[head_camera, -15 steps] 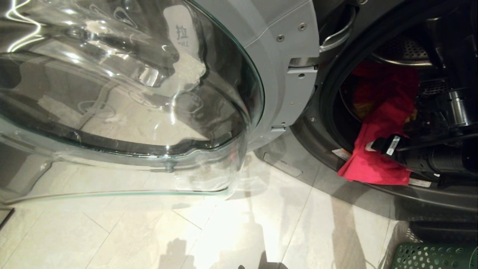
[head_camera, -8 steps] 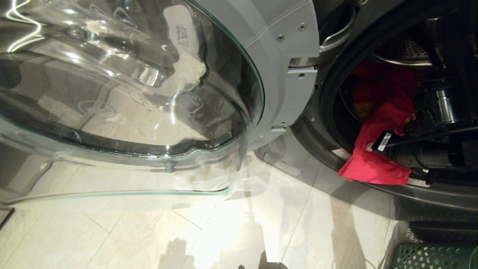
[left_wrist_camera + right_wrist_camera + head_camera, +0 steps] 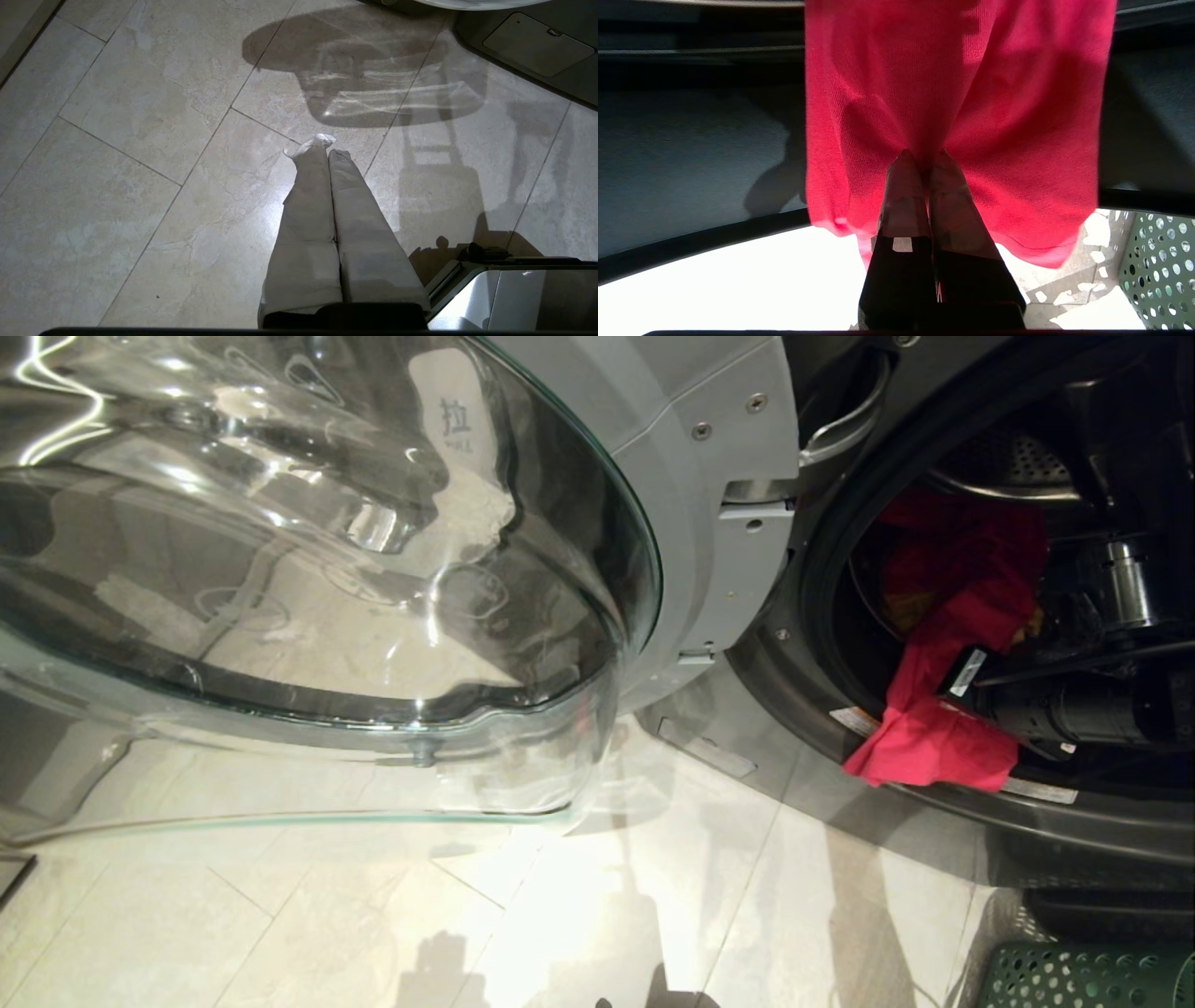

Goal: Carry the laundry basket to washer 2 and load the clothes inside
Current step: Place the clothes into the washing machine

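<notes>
red cloth pinched at the washer mouth

head view: the right pincer [image 3: 945,695] clamps the red garment [image 3: 934,747] draped over the washer [image 3: 794,644] rim beneath it.
left wrist: the left pincer [image 3: 322,147] is closed, empty, above floor tiles [image 3: 140,140].
right wrist: the green laundry basket [image 3: 1157,266] sits beside the clamped fingers [image 3: 903,186].

Knitted red cloth [image 3: 952,93], glossy glass door [image 3: 308,569]

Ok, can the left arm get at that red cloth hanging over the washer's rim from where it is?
Probably not. The left end effector hangs shut over bare floor, and the open glass door stands between that side and the red cloth, which the right end effector already pinches.
</notes>
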Controlling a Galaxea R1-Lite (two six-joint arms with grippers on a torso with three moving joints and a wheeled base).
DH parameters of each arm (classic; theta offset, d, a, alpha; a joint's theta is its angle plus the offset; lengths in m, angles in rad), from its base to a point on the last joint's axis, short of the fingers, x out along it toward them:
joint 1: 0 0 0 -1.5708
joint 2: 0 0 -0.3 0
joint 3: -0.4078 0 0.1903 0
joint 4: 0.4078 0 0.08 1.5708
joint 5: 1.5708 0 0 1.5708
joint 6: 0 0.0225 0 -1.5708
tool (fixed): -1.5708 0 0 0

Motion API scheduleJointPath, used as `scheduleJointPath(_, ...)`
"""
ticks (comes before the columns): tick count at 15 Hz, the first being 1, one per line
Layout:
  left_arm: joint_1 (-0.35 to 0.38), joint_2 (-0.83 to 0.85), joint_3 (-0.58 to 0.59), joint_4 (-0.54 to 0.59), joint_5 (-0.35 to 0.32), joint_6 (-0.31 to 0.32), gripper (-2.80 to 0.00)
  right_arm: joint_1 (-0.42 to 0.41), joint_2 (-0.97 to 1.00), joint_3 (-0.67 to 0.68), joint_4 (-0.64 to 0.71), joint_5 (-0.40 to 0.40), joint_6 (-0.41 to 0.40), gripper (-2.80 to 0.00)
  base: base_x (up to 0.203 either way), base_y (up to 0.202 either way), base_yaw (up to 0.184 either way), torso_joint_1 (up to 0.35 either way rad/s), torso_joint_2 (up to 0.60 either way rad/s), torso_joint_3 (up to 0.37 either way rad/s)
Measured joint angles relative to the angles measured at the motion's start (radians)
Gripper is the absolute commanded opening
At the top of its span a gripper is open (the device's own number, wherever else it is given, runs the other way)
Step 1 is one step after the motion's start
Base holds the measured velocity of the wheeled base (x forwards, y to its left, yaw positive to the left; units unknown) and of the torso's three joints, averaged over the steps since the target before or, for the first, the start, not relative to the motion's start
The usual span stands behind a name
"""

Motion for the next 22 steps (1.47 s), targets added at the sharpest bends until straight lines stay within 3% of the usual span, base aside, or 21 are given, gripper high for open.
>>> scheduleJointPath(4, 0.000, 0.000, 0.000, 0.000, 0.000, 0.000, -2.80, 0.000, -0.006, -0.041, -0.029, -0.030, -0.009, -2.80, 0.000, 0.000, 0.000, 0.000, 0.00, 0.000)
scheduleJointPath(7, 0.000, 0.000, 0.000, 0.000, 0.000, 0.000, -2.80, -0.002, 0.031, -0.119, -0.142, -0.200, -0.079, -2.80, 0.000, 0.000, 0.000, 0.000, 0.00, 0.000)
scheduleJointPath(10, 0.000, 0.000, 0.000, 0.000, 0.000, 0.000, -2.80, -0.007, 0.098, -0.173, -0.360, -0.312, -0.246, -2.80, 0.000, 0.000, 0.000, 0.000, 0.00, 0.000)
scheduleJointPath(19, 0.000, 0.000, 0.000, 0.000, 0.000, 0.000, -2.80, -0.011, 0.385, -0.445, -0.879, -0.344, -0.866, -2.80, 0.000, 0.000, 0.000, 0.000, 0.00, 0.000)
scheduleJointPath(20, 0.000, 0.000, 0.000, 0.000, 0.000, 0.000, -2.80, -0.011, 0.405, -0.474, -0.891, -0.346, -0.891, 0.00, 0.000, 0.000, 0.000, 0.000, 0.00, 0.000)
scheduleJointPath(22, 0.000, 0.000, 0.000, 0.000, 0.000, 0.000, -2.80, -0.011, 0.433, -0.509, -0.894, -0.377, -0.916, 0.00, 0.000, 0.000, 0.000, 0.000, 0.00, 0.000)
